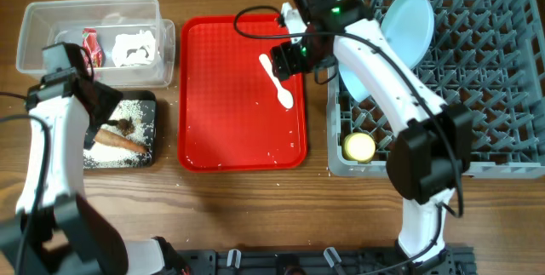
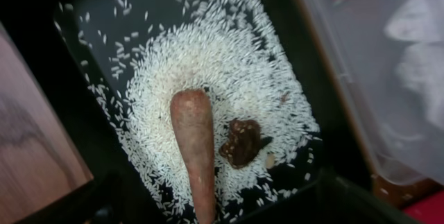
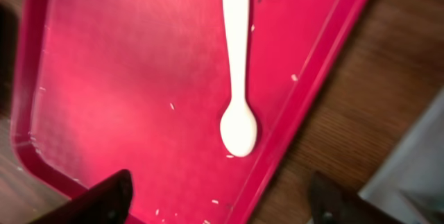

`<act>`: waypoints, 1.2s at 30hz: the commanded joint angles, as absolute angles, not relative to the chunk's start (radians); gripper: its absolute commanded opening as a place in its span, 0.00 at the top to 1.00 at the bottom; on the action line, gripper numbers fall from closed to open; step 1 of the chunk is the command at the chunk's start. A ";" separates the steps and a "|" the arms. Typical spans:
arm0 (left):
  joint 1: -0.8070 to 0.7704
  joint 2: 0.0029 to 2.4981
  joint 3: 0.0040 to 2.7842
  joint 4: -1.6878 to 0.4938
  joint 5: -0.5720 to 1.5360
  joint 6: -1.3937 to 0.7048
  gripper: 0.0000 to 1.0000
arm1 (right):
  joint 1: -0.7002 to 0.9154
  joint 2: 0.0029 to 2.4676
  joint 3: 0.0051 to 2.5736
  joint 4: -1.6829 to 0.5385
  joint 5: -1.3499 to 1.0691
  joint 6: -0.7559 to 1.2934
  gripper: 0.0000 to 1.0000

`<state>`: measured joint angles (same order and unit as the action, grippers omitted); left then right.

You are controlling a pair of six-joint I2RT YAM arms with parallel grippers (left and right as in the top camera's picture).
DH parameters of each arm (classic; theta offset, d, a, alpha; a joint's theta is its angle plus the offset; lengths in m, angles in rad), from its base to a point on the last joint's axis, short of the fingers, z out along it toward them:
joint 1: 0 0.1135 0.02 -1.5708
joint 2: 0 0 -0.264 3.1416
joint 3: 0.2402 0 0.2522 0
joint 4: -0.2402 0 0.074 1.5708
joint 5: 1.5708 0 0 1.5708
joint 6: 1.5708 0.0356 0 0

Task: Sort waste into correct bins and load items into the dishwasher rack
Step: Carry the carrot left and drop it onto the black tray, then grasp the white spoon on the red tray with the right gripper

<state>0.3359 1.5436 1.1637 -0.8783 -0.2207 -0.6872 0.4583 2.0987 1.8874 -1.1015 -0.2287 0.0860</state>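
The right hand (image 3: pixel 216 182) hangs over the red tray (image 3: pixel 104 78), fingers wide apart. One white spoon (image 3: pixel 236 71) lies straight ahead of it, centred between the fingers, bowl end nearest and handle pointing away. The left hand (image 1: pixel 100 103) is well off, over the black tray (image 2: pixel 104 44); it is wide open and empty. One yellow cup (image 1: pixel 358 146) sits in the rack (image 1: pixel 502 71).
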 commanded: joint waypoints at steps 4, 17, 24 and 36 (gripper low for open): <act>0.339 1.453 1.187 -0.888 -0.226 -0.651 0.00 | 0.480 2.240 1.889 -1.105 -0.235 0.051 0.31; 0.339 1.453 1.187 -0.888 -0.226 -0.651 0.00 | 0.480 2.379 1.884 -1.033 -0.203 -0.079 0.55; 0.339 1.453 1.187 -0.888 -0.226 -0.651 0.00 | 0.480 2.386 1.837 -1.015 -0.204 -0.075 0.82; 0.339 1.453 1.187 -0.888 -0.226 -0.651 0.00 | 0.478 2.384 1.858 -1.117 -0.211 -0.075 0.45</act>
